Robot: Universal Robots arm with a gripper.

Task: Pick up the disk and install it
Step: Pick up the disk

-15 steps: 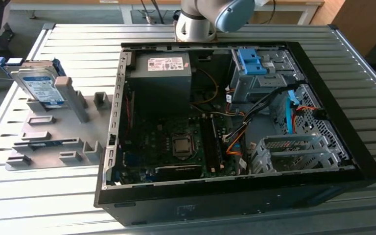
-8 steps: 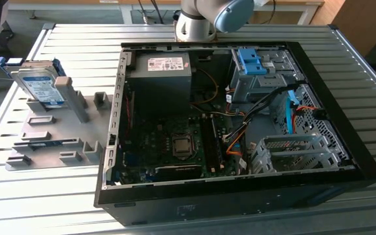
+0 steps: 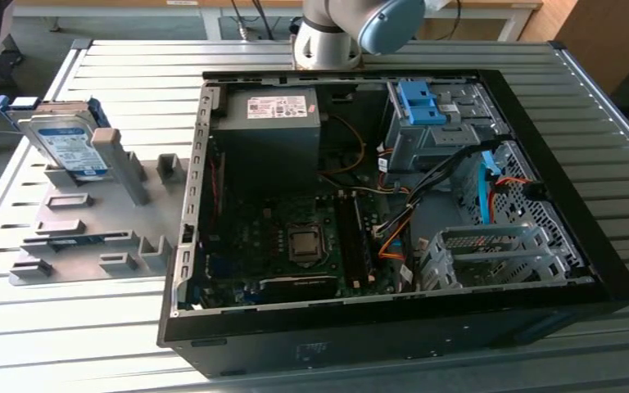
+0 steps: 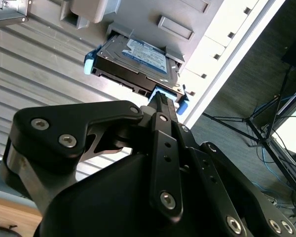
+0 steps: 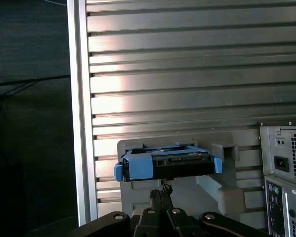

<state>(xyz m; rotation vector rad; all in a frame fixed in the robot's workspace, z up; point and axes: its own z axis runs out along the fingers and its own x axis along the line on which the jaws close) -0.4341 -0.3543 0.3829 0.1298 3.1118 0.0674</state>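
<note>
The disk (image 3: 63, 139) is a silver hard drive with a white-and-blue label and blue rails. It stands tilted on edge in a slot of the grey fixture plate (image 3: 85, 237), at the exterior view's left. Both wrist views look along my gripper toward the disk (image 4: 138, 61) (image 5: 167, 165). My gripper (image 4: 158, 98) (image 5: 162, 190) is shut with its black fingers together and nothing between them. The tips sit a short way off the drive's blue end rail, not touching it.
An open black computer case (image 3: 576, 246) lies flat on the slatted metal table (image 3: 292, 57). Inside are a grey power-supply box (image 3: 271, 123), blue brackets (image 3: 422, 102) on a grey bay, a metal drive cage (image 3: 490, 254) and loose cables. The table edge (image 5: 79, 123) runs beside the fixture.
</note>
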